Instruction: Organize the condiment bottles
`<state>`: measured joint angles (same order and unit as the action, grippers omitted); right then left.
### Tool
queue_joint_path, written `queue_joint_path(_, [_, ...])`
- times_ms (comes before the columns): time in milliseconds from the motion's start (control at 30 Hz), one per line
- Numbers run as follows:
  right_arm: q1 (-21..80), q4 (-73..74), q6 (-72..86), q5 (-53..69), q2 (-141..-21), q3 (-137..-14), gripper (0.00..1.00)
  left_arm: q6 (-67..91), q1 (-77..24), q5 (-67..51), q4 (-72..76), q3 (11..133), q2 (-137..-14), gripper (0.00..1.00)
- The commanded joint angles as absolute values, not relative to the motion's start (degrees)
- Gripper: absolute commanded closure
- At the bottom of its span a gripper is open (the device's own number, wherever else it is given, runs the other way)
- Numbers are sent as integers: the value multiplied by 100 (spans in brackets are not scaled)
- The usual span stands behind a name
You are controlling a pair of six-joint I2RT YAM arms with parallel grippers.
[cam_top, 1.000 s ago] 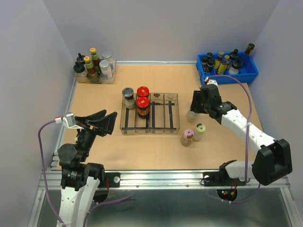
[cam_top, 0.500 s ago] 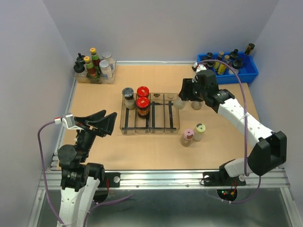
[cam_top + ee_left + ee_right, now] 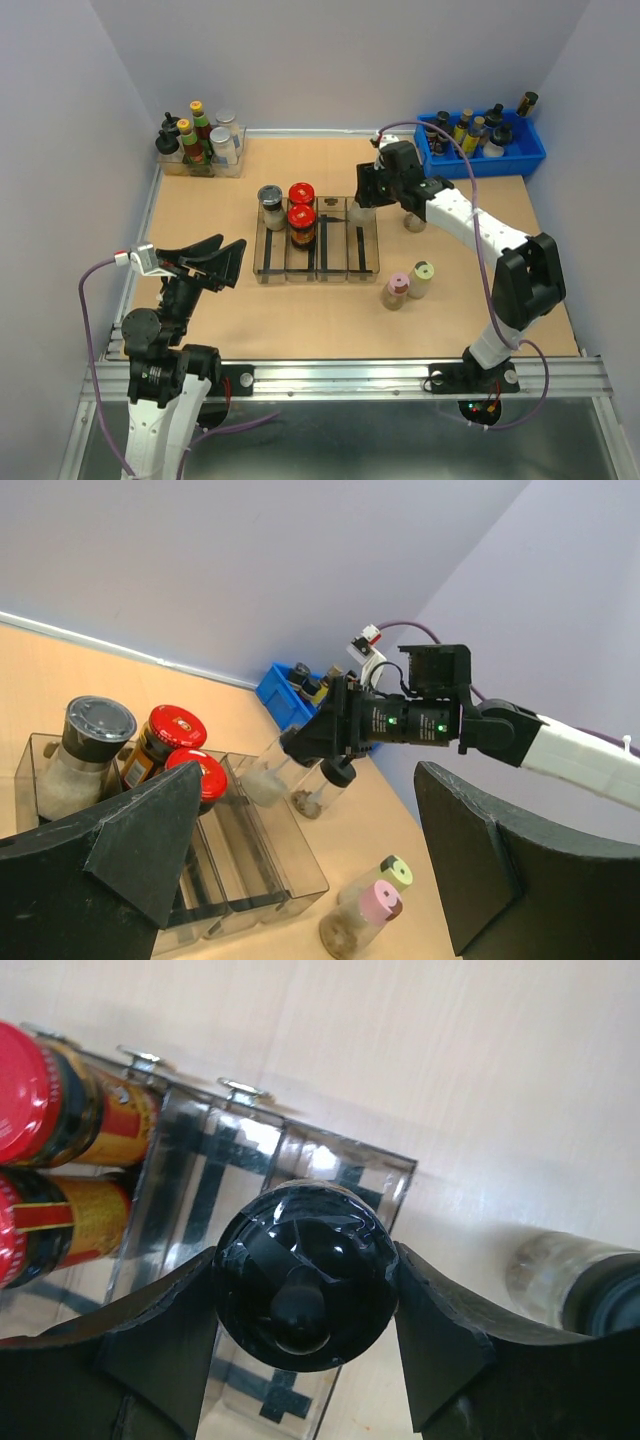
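Observation:
A clear divided tray [image 3: 368, 262] in mid-table holds the grey-lidded jar [image 3: 270, 197] and two red-lidded jars [image 3: 302, 193] [image 3: 301, 216] in its left compartments. My right gripper [image 3: 362, 203] is shut on a clear jar's black knob cap [image 3: 305, 1275], held over the far end of the tray's rightmost compartment [image 3: 330, 1165]. The other black-knob jar [image 3: 414, 219] stands on the table just right of the tray. The pink-capped jar [image 3: 398, 290] and pale-yellow-capped jar [image 3: 422, 277] stand together in front of the tray's right end. My left gripper [image 3: 215, 262] is open and empty, raised at the near left.
A clear bin [image 3: 200, 150] with taller capped bottles stands at the back left corner. A blue bin [image 3: 482, 150] of slim dark bottles stands at the back right. Walls close in the left, back and right sides.
My right gripper has carried the black-knob jar left and farther back, from beside the tray's right side to over its rightmost compartment. The left arm has not moved.

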<state>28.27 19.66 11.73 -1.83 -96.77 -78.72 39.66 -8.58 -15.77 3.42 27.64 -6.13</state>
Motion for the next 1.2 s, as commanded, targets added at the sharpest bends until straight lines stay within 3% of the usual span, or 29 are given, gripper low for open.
queue_joint_path(0, [2944,1582,941,-781,-9677,-8350,100,3885,-853,-1564,536,2777,-545,1])
queue_joint_path(400, [3006,1284,791,-1090,-10317,-8481,99,3867,-861,-1564,545,2786,-606,1])
queue_joint_path(500, [3041,1204,765,-1037,-10415,-8569,95,3867,-853,-1564,554,2812,-650,1])
queue_joint_path(533, [3067,1204,765,-1063,-10441,-8587,88,3867,-861,-1556,554,2821,-676,1])
queue_joint_path(567, [3076,1195,747,-1072,-10468,-8613,88,3867,-861,-1564,562,2830,-685,1])
queue_joint_path(667, [3094,1187,712,-1099,-10477,-8657,55,3858,-861,-1573,580,2848,-703,1])
queue_joint_path(700, [3102,1178,695,-1099,-10477,-8657,35,3850,-861,-1565,580,2848,-721,1])
queue_joint_path(733, [3111,1178,686,-1116,-10468,-8649,26,3858,-861,-1564,589,2848,-729,1])
queue_joint_path(767, [3111,1178,686,-1125,-10398,-8622,8,3858,-861,-1582,598,2848,-738,1])
queue_joint_path(800, [3111,1178,686,-1125,-10363,-8587,0,3858,-861,-1591,598,2848,-738,1])
queue_joint_path(1167, [3120,1222,1204,-1887,-8553,-7630,0,3832,-853,-1696,747,2865,-949,1])
